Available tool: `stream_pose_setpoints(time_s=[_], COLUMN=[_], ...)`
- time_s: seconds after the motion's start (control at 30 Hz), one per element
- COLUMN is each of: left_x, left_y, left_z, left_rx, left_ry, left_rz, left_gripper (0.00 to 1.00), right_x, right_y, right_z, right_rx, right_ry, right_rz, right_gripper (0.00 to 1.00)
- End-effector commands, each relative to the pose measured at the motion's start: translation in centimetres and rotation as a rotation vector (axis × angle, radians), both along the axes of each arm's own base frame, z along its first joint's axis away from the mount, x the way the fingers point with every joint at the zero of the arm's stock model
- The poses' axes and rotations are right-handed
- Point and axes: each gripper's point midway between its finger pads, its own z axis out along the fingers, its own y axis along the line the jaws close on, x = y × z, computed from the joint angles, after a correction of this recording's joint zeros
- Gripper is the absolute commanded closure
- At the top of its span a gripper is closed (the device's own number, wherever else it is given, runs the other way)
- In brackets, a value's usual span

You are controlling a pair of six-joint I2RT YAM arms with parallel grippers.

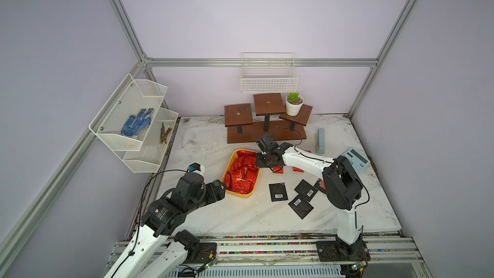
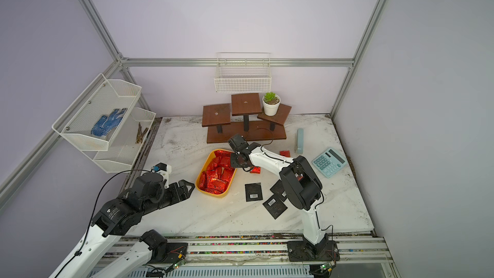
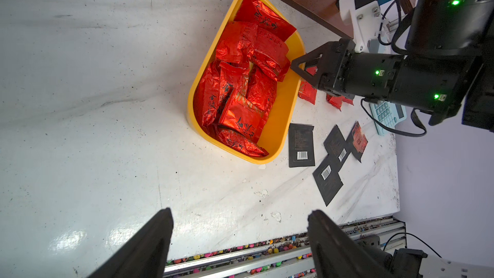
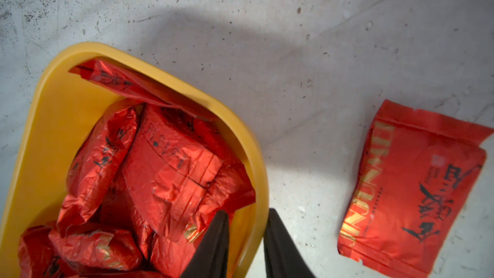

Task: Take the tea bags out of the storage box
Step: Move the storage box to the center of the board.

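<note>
My R gripper (image 4: 247, 213) sits narrowed astride the right wall of the storage box (image 4: 53, 97), can't tell if it pinches anything, tea bags (image 4: 171, 172) heaped just to its left along the box's near-far axis; L gripper (image 3: 240, 211), wide open & empty, hangs by the near-left corner.

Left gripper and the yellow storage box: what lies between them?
Nothing: the left wrist view shows bare tabletop from the left gripper to the storage box.
</note>
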Motion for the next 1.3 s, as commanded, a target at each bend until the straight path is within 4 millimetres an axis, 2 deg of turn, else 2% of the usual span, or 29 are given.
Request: stream_pose_setpoints(time_s=[0.0,0.17,0.37,0.6,0.73,1.0,1.17,1.27], left_x=[0.3,0.3,0.2,0.0,-0.1,-0.3,-0.5,-0.7], left_y=[0.1,0.4,0.7,0.8,0.8,0.5,0.6,0.6], left_z=[1.2,1.7,1.7,1.3,1.1,0.8,0.7,0.7], left_rx=[-0.024,-0.017,-0.011,-0.015,-0.022,-0.046,-0.056,-0.058], left_ry=[-0.032,-0.049,-0.054,-0.051,-0.046,-0.041,-0.043,-0.044], left_rz=[0.016,0.026,0.037,0.043,0.043,0.037,0.038,0.041], left_gripper=[0.17,0.17,0.16,0.14,0.14,0.14,0.14,0.14], right_x=[0.4,0.2,-1.0,-3.3,-3.7,-4.4,-5.0,-4.9], right_y=[0.7,2.3,5.0,7.1,7.8,9.2,10.0,9.9], right_z=[0.4,0.4,0.6,0.0,-0.1,0.9,1.0,1.3], right_rx=[0.008,0.045,0.076,0.132,0.183,0.325,0.367,0.37], right_ry=[-0.003,0.011,0.03,0.079,0.1,0.121,0.134,0.126], right_rz=[0.044,0.11,0.166,0.111,0.05,-0.057,-0.083,-0.083], right_gripper=[0.76,0.82,0.85,0.86,0.87,0.89,0.87,0.78])
